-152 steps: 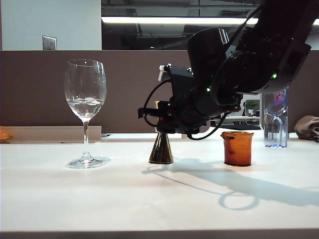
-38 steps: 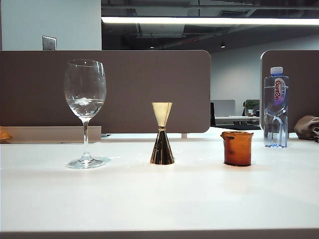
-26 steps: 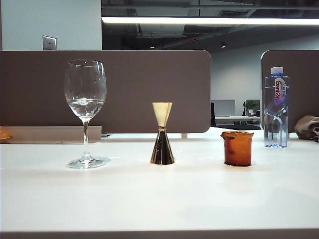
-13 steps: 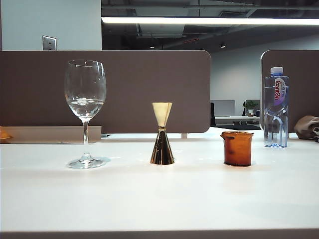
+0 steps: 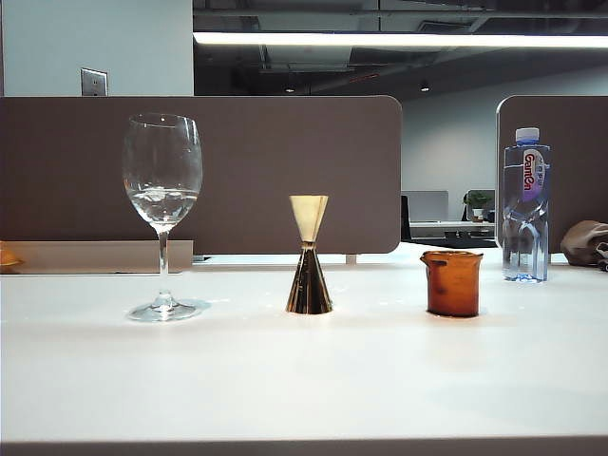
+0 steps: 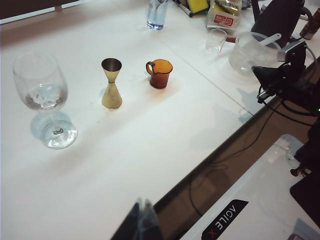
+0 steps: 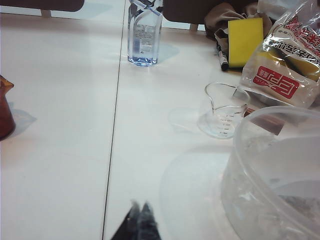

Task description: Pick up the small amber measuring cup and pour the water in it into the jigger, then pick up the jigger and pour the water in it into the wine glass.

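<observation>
On the white table, the tall clear wine glass stands leftmost with a little water in its bowl. The gold hourglass jigger stands upright in the middle, the small amber measuring cup right. Left tool and right tool are pressed together, holding nothing, well clear of the vessels.

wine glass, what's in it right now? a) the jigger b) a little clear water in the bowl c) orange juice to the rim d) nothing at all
b: the wine glass shows a shallow pool of clear water low in its bowl, while the jigger stands apart on the table.
</observation>
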You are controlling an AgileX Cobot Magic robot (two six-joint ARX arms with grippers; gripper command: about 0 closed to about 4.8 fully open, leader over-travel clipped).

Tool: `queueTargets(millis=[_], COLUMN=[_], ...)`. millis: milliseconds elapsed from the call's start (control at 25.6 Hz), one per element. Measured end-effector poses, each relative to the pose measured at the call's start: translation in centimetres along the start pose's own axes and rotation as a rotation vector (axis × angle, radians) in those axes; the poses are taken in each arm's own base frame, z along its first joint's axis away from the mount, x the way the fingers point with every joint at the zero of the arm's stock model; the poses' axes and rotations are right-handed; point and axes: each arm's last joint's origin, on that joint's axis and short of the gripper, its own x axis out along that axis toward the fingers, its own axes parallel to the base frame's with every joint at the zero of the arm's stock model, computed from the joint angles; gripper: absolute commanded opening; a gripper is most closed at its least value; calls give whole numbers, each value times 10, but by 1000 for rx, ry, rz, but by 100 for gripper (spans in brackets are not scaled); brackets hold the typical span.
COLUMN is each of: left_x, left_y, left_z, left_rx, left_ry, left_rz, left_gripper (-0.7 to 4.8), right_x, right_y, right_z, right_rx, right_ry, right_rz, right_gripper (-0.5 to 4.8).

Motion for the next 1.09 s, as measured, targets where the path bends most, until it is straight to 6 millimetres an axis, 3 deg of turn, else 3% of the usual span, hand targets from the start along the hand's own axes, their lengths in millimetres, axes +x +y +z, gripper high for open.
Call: queueTargets(millis=[547,665,704,860,1094], left_x=[1,21,38,79,98], left_y=[2,9,13,26,38], left_z=[2,7,8,-18,-65], left_rx=[36,90,147,357,379], left_ry=[-21,-141,-225,-502,-766], left_rz=[51,102,109,191,397], left_gripper=[-2,-2,-2,-2,-2], right_x=[0,0,0,0,0], right_y=[0,0,0,0,0], right_z=[0,0,0,0,0], right_rx=[0,0,0,0,0], right_ry=[0,0,1,1,1], right_rz=[0,0,0,0,0], right_gripper=[0,0,0,0,0])
